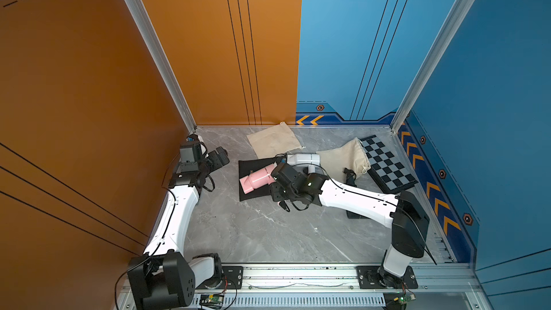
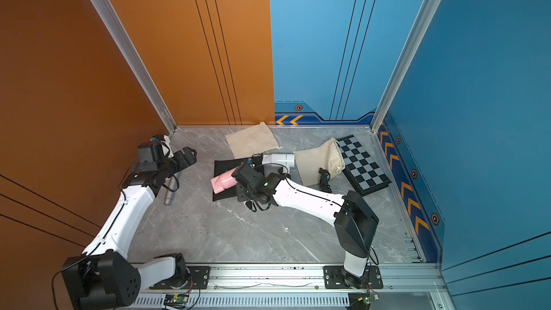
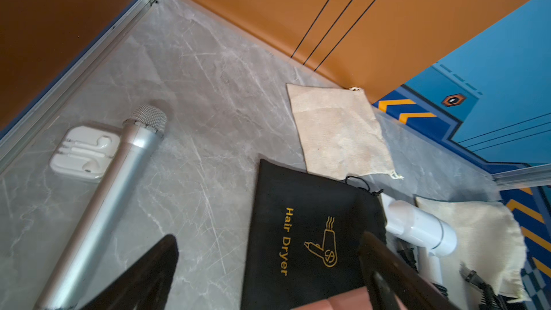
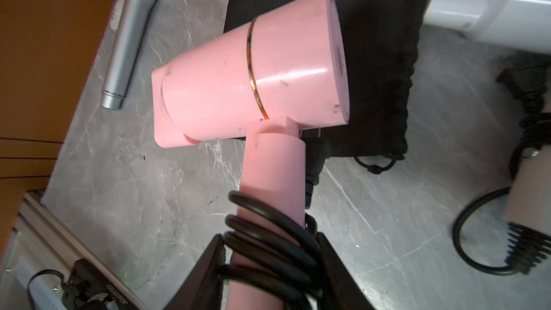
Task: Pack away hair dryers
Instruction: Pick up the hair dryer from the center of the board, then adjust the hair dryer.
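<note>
one pink dryer (image 1: 256, 178), one white dryer (image 1: 302, 158), one black dryer, three pouches (image 1: 272, 141)

The near half of the surface (image 1: 262, 234) is bare and free to pass but for a black hair dryer on the right. The far half is crowded: black pouch (image 1: 253, 194) with the pink hair dryer (image 1: 258, 178) over it, white hair dryer (image 1: 302, 158), flat beige pouch (image 1: 272, 141), full beige pouch (image 1: 343, 159) and chessboard (image 1: 387, 165), all close together. The microphone (image 3: 119, 174) and the earphone case (image 3: 85, 152) narrow the way along the left wall.
</note>
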